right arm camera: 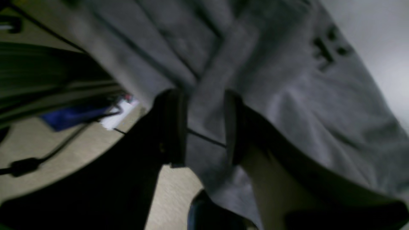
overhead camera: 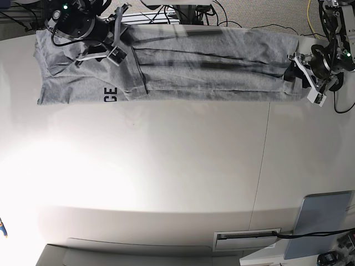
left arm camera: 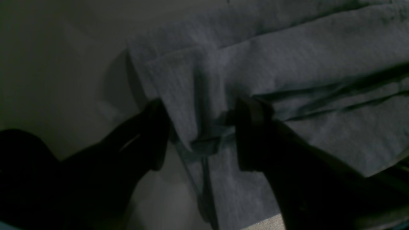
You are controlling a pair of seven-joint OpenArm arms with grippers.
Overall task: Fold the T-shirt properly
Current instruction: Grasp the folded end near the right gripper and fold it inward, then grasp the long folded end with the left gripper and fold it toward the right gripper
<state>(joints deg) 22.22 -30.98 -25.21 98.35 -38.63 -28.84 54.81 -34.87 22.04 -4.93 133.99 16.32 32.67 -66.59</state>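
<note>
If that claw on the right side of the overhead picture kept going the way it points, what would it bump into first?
That is the left gripper. Its fingers hover open above a bunched edge of the T-shirt, so it would likely meet shirt cloth, then the table beneath; depth is unclear.

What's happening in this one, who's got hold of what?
A two-armed robot is folding a grey T-shirt stretched in a long band along the far edge of the white table. The left tool hovers open above bunched fabric at one end; the right tool hovers part open above the other end, near the black lettering. The shirt looks folded lengthwise, still creased. A grey-blue pad lies untouched at the near corner.
</note>
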